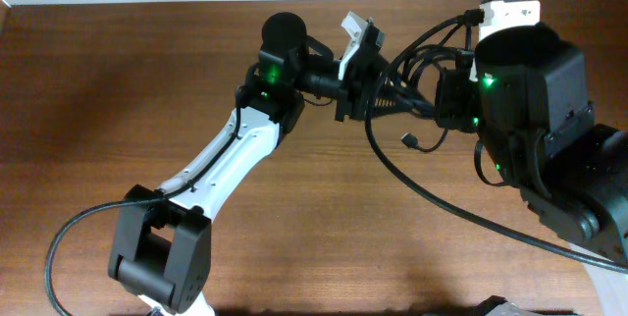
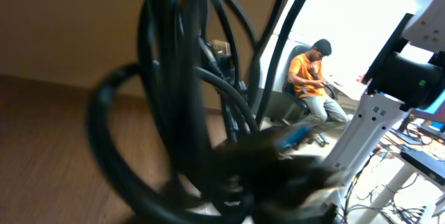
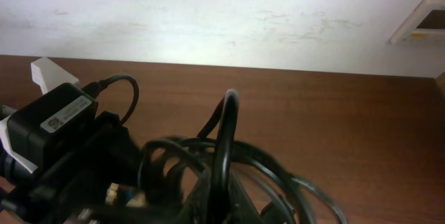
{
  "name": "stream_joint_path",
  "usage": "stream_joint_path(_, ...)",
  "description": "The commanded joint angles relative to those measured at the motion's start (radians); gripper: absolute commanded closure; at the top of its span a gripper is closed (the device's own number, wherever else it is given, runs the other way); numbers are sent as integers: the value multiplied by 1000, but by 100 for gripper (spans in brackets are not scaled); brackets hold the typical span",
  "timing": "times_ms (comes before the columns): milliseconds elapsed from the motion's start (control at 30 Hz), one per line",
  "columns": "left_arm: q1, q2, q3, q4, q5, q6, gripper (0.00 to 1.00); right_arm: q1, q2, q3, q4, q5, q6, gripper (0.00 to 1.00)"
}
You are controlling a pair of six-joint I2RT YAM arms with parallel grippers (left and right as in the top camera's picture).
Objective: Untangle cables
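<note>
The tangle of thin black flexible cables (image 1: 407, 85) hangs in the air above the brown wooden desk (image 1: 147, 80), stretched between the two arms near its far edge. Judging by this, the work is at an early stage. The cords form one knotted bundle, with no cord laid out apart on the desk, so all the separating is left to do.

The right arm's fingers (image 1: 444, 95) are clenched, and the cables seem to be pinched in them. The left arm's fingers (image 1: 381, 100) sit right at the bundle's other side, but I cannot tell whether they grip it.

Only the overhead view shows both arms facing each other and one small plug (image 1: 410, 140) dangling loose below the bundle. It also shows a thicker black arm wire (image 1: 461, 213) sweeping across the desk.

The left wrist view is filled with blurred overlapping loops (image 2: 181, 92), with a person in an orange shirt (image 2: 313, 71) seated behind them.

The right wrist view shows one loop (image 3: 226, 147) standing upright, with the left wrist's black labelled box (image 3: 52, 123) just beside the bundle.
</note>
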Motion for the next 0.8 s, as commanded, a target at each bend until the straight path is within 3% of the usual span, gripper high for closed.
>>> stream_joint_path(0,-8,2,6,5,-39,-10,100,2,-9,23,-1,-4,-2,96)
stream_joint_path(167,30,2,6,-17,-44,-12,100,0,-19,23,-19,50,-3,96)
stream_joint_path(333,191,0,6,-64,19,-101,100,-65,-78,23,-11,48,-2,96)
stream_joint_path(500,385,-7,6,-66,124,-195,100,-236,-110,23,-20,2,-3,96)
stream_joint_path(767,655,-108,6,-151,173,-243,100,-660,-76,21,-27,-300,-3,96)
